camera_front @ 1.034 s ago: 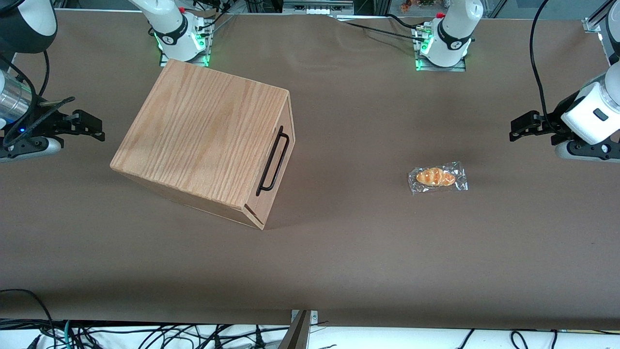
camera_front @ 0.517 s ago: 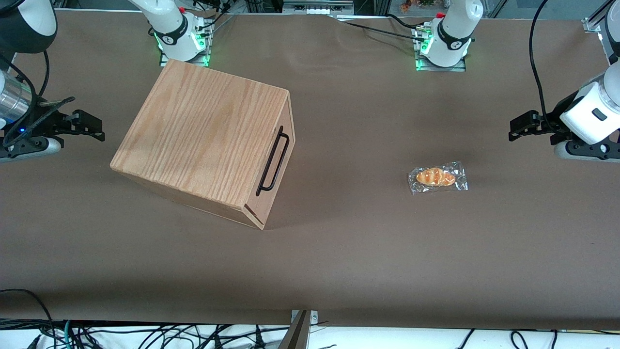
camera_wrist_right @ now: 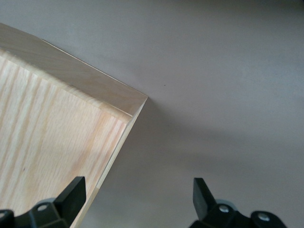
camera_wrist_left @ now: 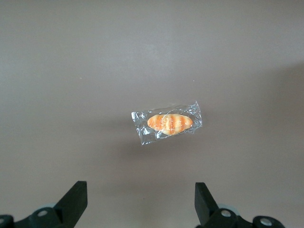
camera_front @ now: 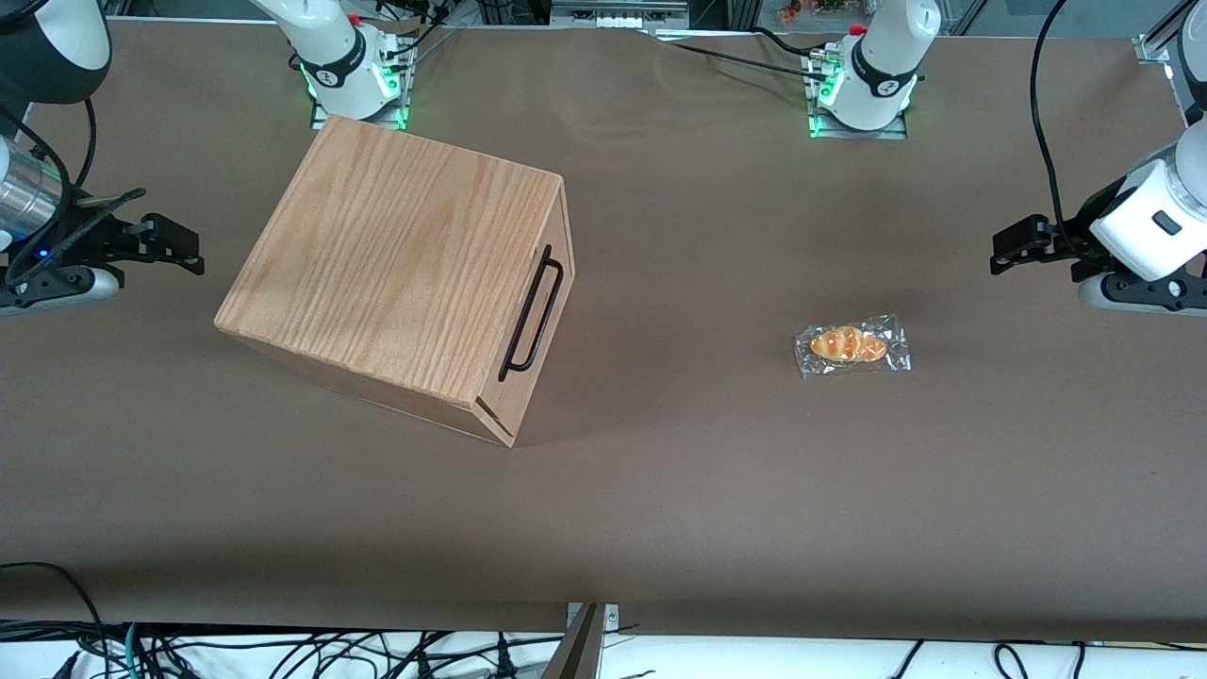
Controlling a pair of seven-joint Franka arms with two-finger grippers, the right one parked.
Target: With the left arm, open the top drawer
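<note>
The left arm (camera_front: 1146, 226) is glossy white with rounded segments, a small dark mark on its wrist block and a black cable (camera_front: 1042, 113) looping down to it; its base (camera_front: 863, 80) is white with a black ring and a green glow at the foot. The gripper (camera_front: 998, 256) is matte black, its two wedge-shaped fingers (camera_wrist_left: 76, 199) set wide apart, with small silver screws in the finger mounts.

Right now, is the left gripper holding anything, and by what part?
Nothing. The gripper is open and empty, hovering above the wrapped bun, far from the drawer handle.
</note>
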